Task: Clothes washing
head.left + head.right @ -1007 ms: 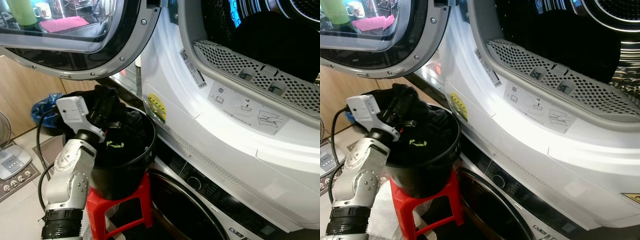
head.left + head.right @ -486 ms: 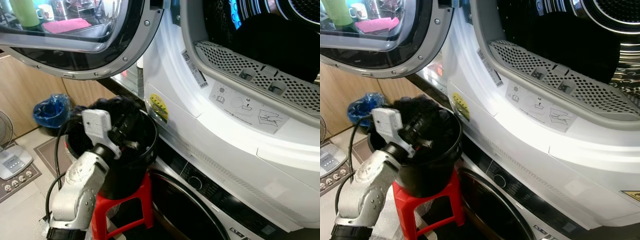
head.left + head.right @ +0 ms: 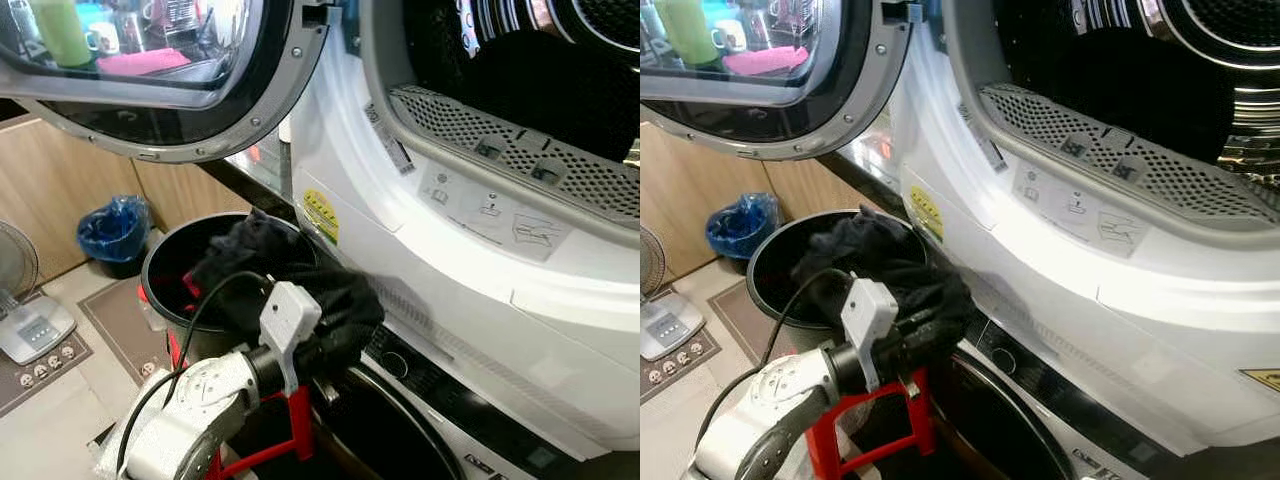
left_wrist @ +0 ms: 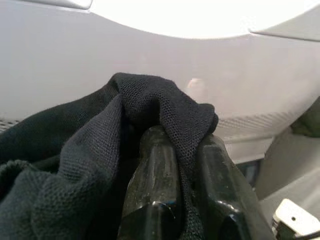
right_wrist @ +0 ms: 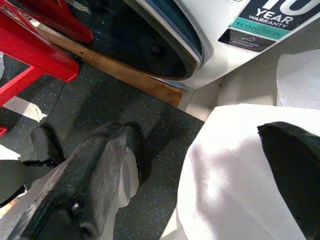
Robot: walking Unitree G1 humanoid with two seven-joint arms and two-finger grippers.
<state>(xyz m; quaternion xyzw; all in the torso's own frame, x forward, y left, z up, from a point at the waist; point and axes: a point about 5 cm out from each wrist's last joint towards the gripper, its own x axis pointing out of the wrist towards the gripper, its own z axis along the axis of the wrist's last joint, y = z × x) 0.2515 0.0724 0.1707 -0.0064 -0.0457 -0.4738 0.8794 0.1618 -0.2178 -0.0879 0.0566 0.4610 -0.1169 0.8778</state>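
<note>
Left gripper (image 4: 186,165) is clamped on a bunch of black mesh garment (image 4: 75,145); in our left wrist view the cloth is pinched between the two black fingers (image 4: 152,185) and drapes over their tips, with the white dryer front (image 4: 165,65) just beyond. From the head we see our left arm (image 3: 205,400) stretched forward, white wrist camera box (image 3: 288,315) on top with a black cable looping off it, and the garment bundle (image 3: 340,305) hanging at the fingers, off the bucket rim and close against the white machine front below the yellow sticker (image 3: 320,215). More dark clothes (image 3: 240,250) are heaped in the black bucket (image 3: 165,265), something red showing among them. The bucket sits on a red stool (image 3: 300,420). Above, the round dryer door (image 3: 150,90) stands swung open and the drum opening (image 3: 530,70) is dark, with a grey perforated lint filter (image 3: 500,150) along its lower edge. The lower washer's dark glass door (image 3: 370,440) sits under the control knob. A blue-bagged bin (image 3: 113,230) stands by the wooden wall.

Right gripper (image 5: 190,165) hangs low over dark speckled floor, fingers spread apart, holding nothing.
</note>
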